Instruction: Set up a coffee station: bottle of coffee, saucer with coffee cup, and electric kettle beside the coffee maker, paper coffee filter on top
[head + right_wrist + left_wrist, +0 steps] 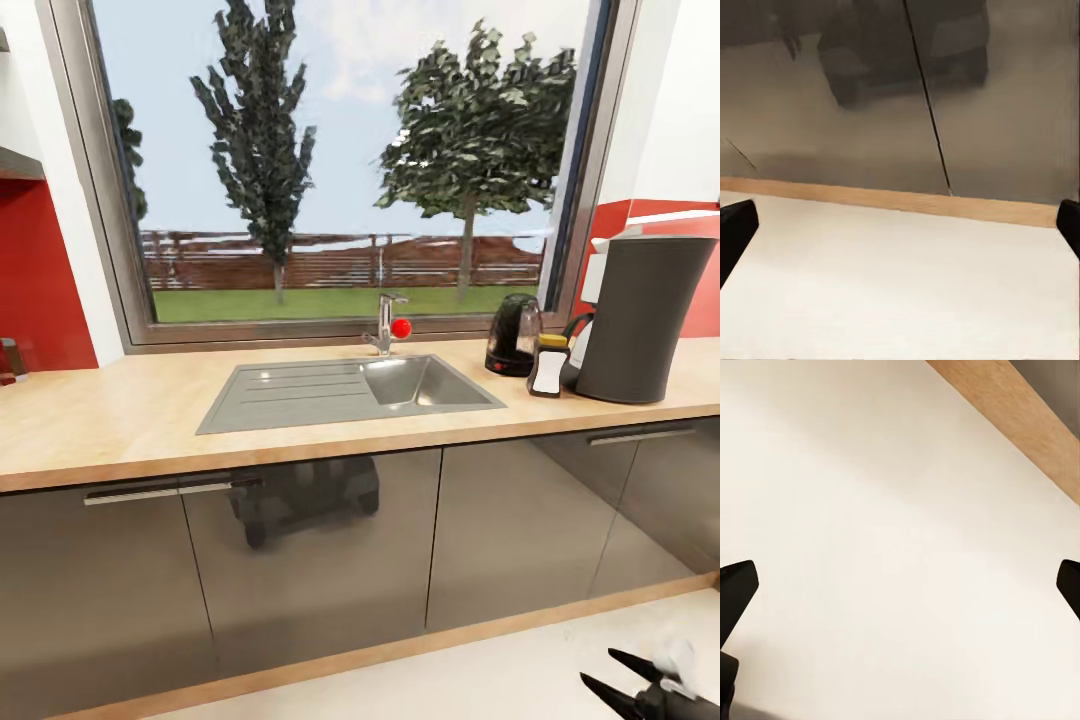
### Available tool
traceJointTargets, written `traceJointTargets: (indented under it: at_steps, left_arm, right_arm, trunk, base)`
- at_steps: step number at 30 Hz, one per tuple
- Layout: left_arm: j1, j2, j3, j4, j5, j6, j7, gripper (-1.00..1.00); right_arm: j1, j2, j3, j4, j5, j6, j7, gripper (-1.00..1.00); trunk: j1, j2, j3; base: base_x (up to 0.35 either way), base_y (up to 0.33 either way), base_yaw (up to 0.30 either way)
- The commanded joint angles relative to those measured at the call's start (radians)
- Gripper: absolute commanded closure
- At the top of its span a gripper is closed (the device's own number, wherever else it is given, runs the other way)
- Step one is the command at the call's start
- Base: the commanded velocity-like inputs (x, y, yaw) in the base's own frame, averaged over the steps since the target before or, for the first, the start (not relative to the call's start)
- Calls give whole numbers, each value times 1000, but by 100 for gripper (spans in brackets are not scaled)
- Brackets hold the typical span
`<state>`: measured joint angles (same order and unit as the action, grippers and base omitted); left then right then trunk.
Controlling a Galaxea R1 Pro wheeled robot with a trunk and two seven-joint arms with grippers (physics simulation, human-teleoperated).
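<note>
Down at 5 o'clock, right gripper point(640, 680) splayed and empty; left gripper point(900, 585) likewise spread over bare floor. At 3 o'clock on the kitchen countertop point(150, 420): coffee maker point(635, 320), bottle of coffee point(548, 366), electric kettle point(513, 335). Probably best fetching saucer, cup and filter next.

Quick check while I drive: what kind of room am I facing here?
A home kitchen, by the look of it: a wood-grain countertop with an inset steel sink under a big window, and a coffee maker and kettle standing at its right.
</note>
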<state>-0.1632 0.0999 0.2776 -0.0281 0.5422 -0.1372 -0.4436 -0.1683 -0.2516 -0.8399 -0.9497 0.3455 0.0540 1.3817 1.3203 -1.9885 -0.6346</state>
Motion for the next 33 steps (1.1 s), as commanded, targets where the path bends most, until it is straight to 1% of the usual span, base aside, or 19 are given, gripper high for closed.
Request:
traceJointTargets:
  at_steps: [1,2,5,6,8,9,10,12,14,18,33]
  left_arm:
    - [-1,-1,8,2,-5,-3,-6,-100]
    - [-1,0,8,2,-5,-4,-8,-100]
    - [-1,-1,8,2,-5,-4,-10,-100]
    - [-1,-1,9,2,-5,-3,-11,-100]
    - [-1,0,9,2,-5,-3,-12,-100]
    - [-1,0,9,2,-5,-2,-13,-100]
    - [-1,0,9,2,-5,-2,-13,-100]
    - [-1,-2,8,2,-7,0,-14,-100]
    - [-1,-3,7,2,-8,0,-15,-100]
    - [-1,-5,7,2,-8,1,-14,-100]
    - [-1,-10,8,2,-8,1,-10,-100]
  right_arm:
    - [3,-1,-57,61,67,-40,-1,-100]
    - [5,-2,-100,115,127,-77,-20,-100]
    - [8,-2,-137,185,212,-115,-81,-100]
    - [9,-1,-152,226,262,-130,-139,-100]
    - [9,0,-161,263,305,-140,-202,-100]
    - [9,1,-167,295,339,-146,-265,-100]
    - [10,1,-169,310,354,-148,-294,-100]
    - [10,2,-173,347,396,-154,-384,-100]
    - [10,3,-175,360,414,-156,-425,-100]
    - [10,3,-176,372,430,-158,-463,-100]
    - [10,4,-177,373,432,-154,-460,-100]
  trunk:
    - [0,-1,-1]
    - [0,-1,-1]
    - [0,-1,-1]
    - [0,-1,-1]
    - [0,-1,-1]
    - [0,-1,-1]
    - [0,-1,-1]
    - [0,-1,-1]
    - [0,-1,-1]
    - [0,-1,-1]
    - [0,-1,-1]
  base:
    - [0,0,0]
    - [0,0,0]
    - [0,0,0]
    - [0,0,0]
    - [0,0,0]
    - [0,0,0]
    - [0,0,0]
    - [0,0,0]
    - [0,0,0]
    - [0,0,0]
    - [0,0,0]
